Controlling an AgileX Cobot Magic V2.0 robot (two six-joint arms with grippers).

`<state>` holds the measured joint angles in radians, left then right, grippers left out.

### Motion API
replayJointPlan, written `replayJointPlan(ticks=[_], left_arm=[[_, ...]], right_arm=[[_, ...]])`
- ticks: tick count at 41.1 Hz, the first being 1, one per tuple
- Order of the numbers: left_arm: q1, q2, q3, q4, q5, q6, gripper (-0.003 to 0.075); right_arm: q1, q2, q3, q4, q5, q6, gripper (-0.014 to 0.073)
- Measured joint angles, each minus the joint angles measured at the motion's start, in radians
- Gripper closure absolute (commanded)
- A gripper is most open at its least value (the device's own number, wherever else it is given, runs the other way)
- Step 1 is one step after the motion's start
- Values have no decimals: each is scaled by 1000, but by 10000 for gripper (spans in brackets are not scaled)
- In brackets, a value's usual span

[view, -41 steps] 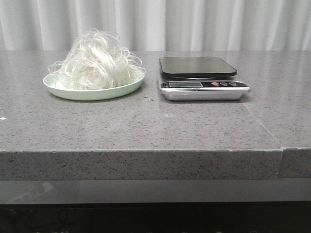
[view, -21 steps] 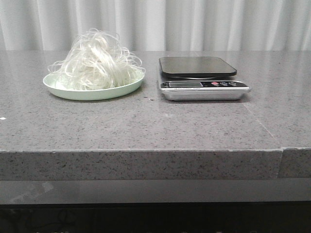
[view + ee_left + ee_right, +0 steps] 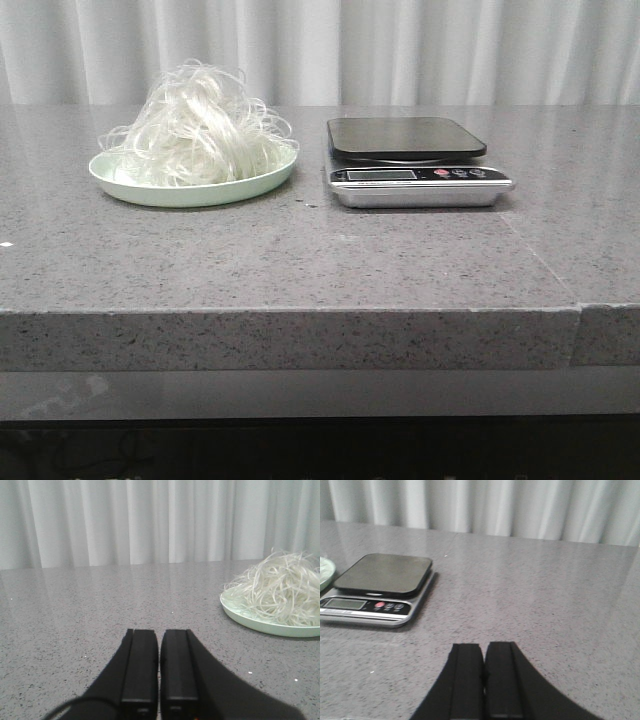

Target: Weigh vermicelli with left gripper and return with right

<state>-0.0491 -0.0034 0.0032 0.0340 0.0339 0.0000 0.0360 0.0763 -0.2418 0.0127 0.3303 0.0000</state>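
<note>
The vermicelli (image 3: pixel 198 125) is a fluffy white tangle heaped on a pale green plate (image 3: pixel 190 190) at the table's left. It also shows in the left wrist view (image 3: pixel 280 590), on the plate (image 3: pixel 265 626). A kitchen scale (image 3: pixel 415 160) with a black platform stands to the plate's right; the right wrist view shows the scale (image 3: pixel 380 587) too. My left gripper (image 3: pixel 159 632) is shut and empty, low over the table, short of the plate. My right gripper (image 3: pixel 484 646) is shut and empty, to the right of the scale. Neither gripper shows in the front view.
The grey speckled stone table (image 3: pixel 320 260) has a seam at its front right (image 3: pixel 578 325). White curtains (image 3: pixel 320 50) hang behind it.
</note>
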Motion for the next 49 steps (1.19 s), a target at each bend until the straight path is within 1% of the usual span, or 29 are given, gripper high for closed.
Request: replayJointPlan(ticks=[4, 13, 19, 49], left_arm=[[0, 0, 0, 0, 0, 0, 577], [0, 0, 0, 0, 0, 0, 577], [0, 0, 0, 0, 0, 0, 577], [0, 0, 0, 0, 0, 0, 577]], right_arm=[[-28, -51, 86, 5, -81, 0, 452], [-34, -87, 234, 5, -256, 0, 452], [-34, -87, 269, 5, -359, 0, 452], [-34, -87, 269, 5, -378, 0, 452]])
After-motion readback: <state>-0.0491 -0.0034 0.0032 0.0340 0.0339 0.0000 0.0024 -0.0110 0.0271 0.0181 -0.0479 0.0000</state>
